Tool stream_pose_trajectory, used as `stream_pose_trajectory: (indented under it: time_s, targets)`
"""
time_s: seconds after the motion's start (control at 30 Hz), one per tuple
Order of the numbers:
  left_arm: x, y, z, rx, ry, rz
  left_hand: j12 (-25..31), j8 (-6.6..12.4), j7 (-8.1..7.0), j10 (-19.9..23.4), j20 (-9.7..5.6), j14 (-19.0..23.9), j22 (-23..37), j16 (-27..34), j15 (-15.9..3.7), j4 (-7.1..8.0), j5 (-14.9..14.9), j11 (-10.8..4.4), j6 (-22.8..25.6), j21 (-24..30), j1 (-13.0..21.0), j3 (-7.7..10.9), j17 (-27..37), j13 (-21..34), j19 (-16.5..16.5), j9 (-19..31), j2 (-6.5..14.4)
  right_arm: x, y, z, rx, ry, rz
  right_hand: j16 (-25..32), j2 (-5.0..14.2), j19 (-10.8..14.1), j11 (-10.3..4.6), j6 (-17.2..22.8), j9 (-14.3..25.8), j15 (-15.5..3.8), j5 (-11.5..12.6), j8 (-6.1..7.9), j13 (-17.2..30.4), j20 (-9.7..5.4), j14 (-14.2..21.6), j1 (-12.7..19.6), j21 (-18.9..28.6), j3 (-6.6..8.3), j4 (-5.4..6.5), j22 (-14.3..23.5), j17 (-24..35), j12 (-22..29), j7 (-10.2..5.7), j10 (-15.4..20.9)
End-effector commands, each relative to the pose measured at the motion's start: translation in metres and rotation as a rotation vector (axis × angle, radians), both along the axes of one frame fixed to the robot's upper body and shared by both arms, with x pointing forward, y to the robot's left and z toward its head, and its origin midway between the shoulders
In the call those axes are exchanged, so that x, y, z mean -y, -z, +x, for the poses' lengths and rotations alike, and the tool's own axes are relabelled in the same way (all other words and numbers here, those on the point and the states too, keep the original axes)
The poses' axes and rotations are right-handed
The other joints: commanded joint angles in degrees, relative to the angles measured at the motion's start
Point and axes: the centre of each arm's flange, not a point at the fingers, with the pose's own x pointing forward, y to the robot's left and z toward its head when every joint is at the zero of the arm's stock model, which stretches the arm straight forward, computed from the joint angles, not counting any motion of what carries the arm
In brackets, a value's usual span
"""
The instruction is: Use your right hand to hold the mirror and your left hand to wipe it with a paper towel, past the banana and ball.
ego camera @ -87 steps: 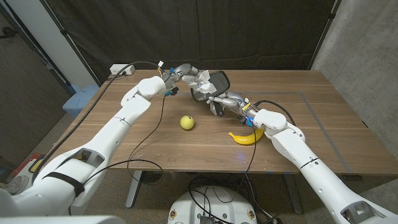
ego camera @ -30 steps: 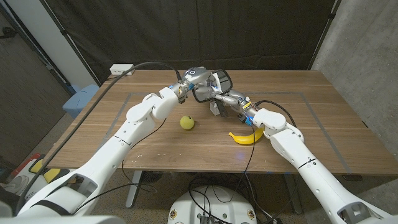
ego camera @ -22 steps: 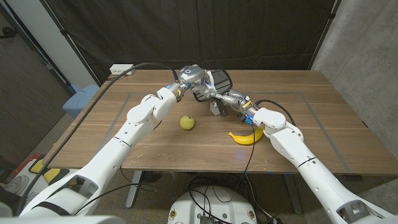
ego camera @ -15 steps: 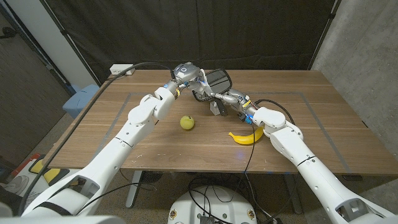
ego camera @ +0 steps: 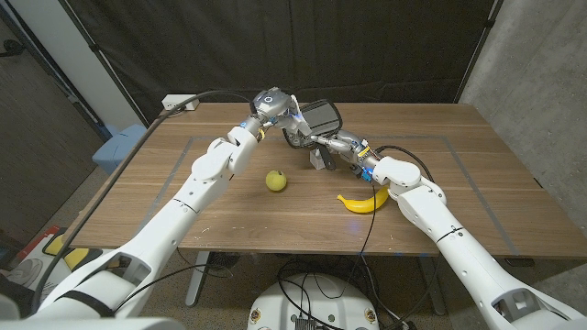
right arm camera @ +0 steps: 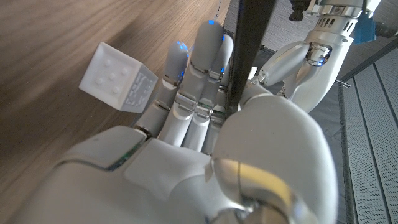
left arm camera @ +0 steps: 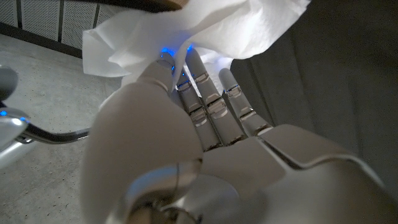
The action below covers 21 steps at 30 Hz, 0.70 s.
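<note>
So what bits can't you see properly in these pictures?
- Dark-framed mirror: head view, its glass is too small to tell clean from smudged; the right hand covers its handle.
- White paper towel: left wrist view, cut off by the picture edge.
- Left hand: head view, its fingers are too small to make out.

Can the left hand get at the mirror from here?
Probably yes: the left hand, holding the towel, is right beside the mirror that the right hand holds up, with nothing between.

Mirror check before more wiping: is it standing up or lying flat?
Standing up: the mirror rises off the table, held by the right hand.
</note>
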Motion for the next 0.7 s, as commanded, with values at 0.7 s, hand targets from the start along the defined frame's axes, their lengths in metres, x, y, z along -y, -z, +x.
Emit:
stream_pose_trajectory:
  time_s: [0.7]
  targets:
    - [0.036,0.021,-0.008,-0.282,0.301,0.196,-1.10,-0.76,-0.64,2.10,-0.98,-0.46,-0.61,-0.79,-4.87,0.16,-0.21,-1.33,0.48,0.28,-0.35,0.29,0.63,0.60,-0.86,0.22,-0.17,-0.002,0.003,-0.005,0.009,0.002,0.010,0.22,4.61,-0.38,-2.06,1.55,0.16,-4.78,0.09,0.21,0.28,-8.28,-4.89,5.59,0.87,-0.02,0.34,-0.96,0.10,-0.22,-1.85,2.26]
